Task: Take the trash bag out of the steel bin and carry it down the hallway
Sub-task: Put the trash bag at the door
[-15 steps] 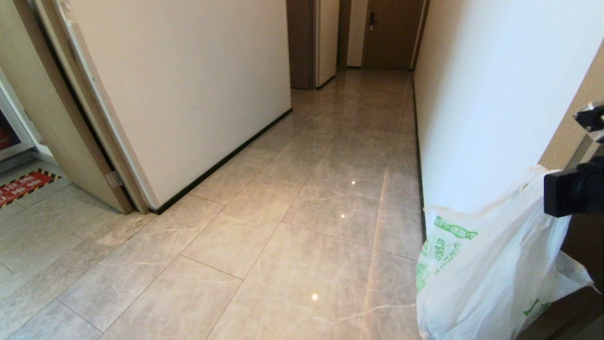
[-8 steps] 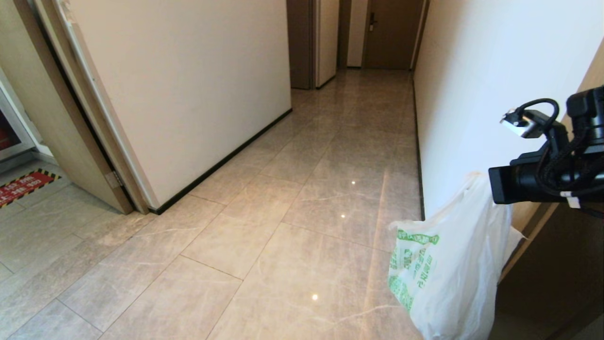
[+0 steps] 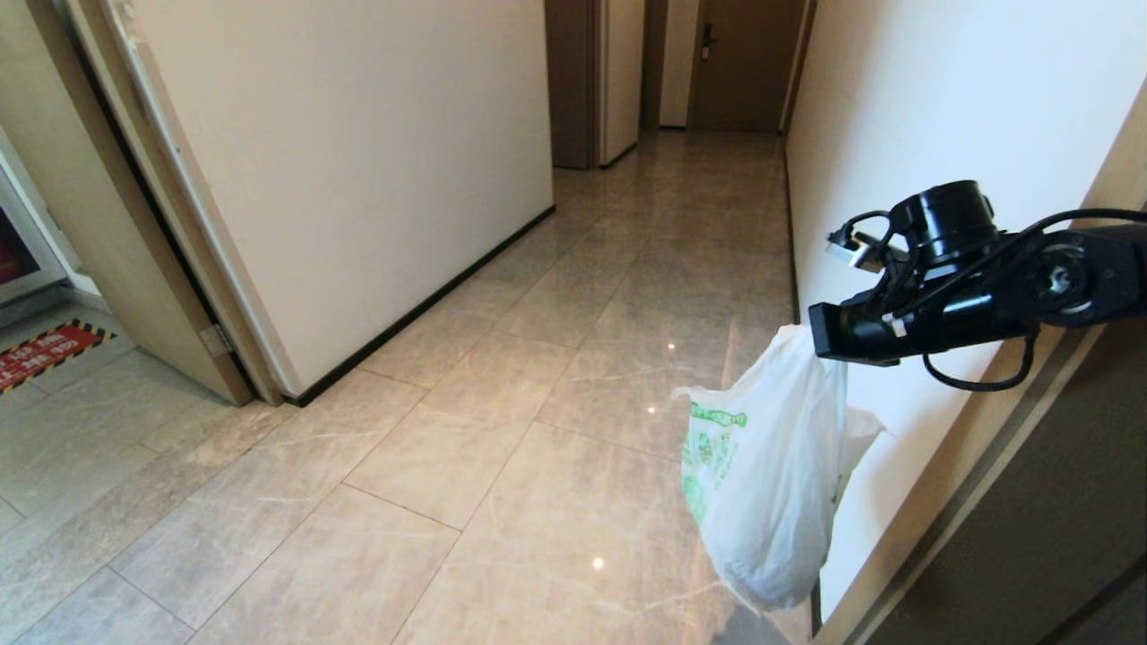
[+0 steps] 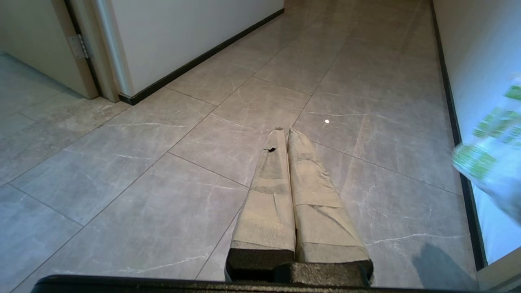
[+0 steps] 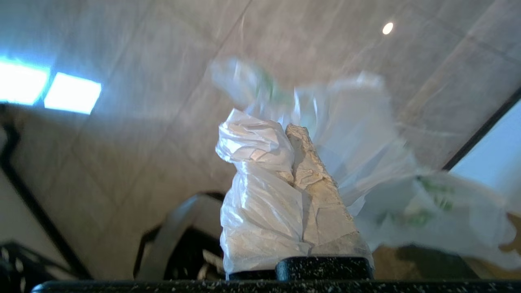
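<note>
Plastic of the trash bag [image 3: 762, 484] was clamped between the closed fingers of the right gripper [image 5: 287, 134], hung above the hallway [image 3: 573, 358] floor beside the right-hand wall, while the left gripper [image 4: 283, 132] was held shut and empty.

The trash bag [image 3: 766, 484] is thin, crinkled plastic, translucent white with green print and a soft sheen. The hallway [image 3: 573, 358] floor is glossy beige tile with pale marble veining, mirroring ceiling lights; its walls look matt and smooth, edged by a black baseboard [image 3: 421, 309], with brown wood-look doors. The right end effector [image 5: 291, 130] has fingers wrapped in rough, creased beige tape, as has the left end effector [image 4: 283, 132]; their housings are matt black.
</note>
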Robot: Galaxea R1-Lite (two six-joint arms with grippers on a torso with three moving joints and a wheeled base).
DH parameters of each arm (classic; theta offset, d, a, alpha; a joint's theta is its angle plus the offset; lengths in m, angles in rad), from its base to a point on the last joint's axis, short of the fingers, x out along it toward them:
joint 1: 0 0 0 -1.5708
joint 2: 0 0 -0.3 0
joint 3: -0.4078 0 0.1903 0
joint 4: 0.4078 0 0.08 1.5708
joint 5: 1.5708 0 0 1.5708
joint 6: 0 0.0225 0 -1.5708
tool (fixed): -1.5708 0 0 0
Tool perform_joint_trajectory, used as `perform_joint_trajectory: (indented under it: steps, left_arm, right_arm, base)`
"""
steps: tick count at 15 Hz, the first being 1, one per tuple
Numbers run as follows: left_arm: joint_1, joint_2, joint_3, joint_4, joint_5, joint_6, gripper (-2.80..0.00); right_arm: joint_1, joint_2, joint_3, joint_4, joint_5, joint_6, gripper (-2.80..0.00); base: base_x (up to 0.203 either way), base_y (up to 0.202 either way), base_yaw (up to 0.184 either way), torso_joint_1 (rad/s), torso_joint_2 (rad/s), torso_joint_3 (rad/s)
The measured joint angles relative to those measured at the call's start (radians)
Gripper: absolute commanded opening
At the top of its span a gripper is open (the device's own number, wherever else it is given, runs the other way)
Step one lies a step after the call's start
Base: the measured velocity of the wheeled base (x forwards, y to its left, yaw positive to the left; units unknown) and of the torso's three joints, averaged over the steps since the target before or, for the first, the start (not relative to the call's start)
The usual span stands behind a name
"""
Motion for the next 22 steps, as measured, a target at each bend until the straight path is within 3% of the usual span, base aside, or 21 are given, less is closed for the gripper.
perform_joint_trajectory:
  steps: [3,7,16,22]
  left_arm:
    - [0.000,0.000,0.000,0.000,0.000,0.000,-2.80]
    - [0.000,0.000,0.000,0.000,0.000,-0.001,-2.80]
    - [0.000,0.000,0.000,0.000,0.000,-0.001,-2.80]
    - [0.000,0.000,0.000,0.000,0.000,0.000,-2.80]
  right_arm:
    - [0.031,0.041,0.006,0.011,0.015,-0.052,-2.80]
    - [0.114,0.089,-0.021,-0.009,-0.120,-0.141,-2.80]
    - [0.244,0.246,-0.188,-0.015,-0.144,-0.139,-2.80]
    - [0.353,0.387,-0.434,0.057,-0.149,-0.097,-2.80]
  base:
    - [0.000,0.000,0.000,0.000,0.00,0.000]
    - [0.000,0.000,0.000,0.000,0.00,0.000]
    - [0.000,0.000,0.000,0.000,0.00,0.000]
    - [0.000,0.000,0.000,0.000,0.00,0.000]
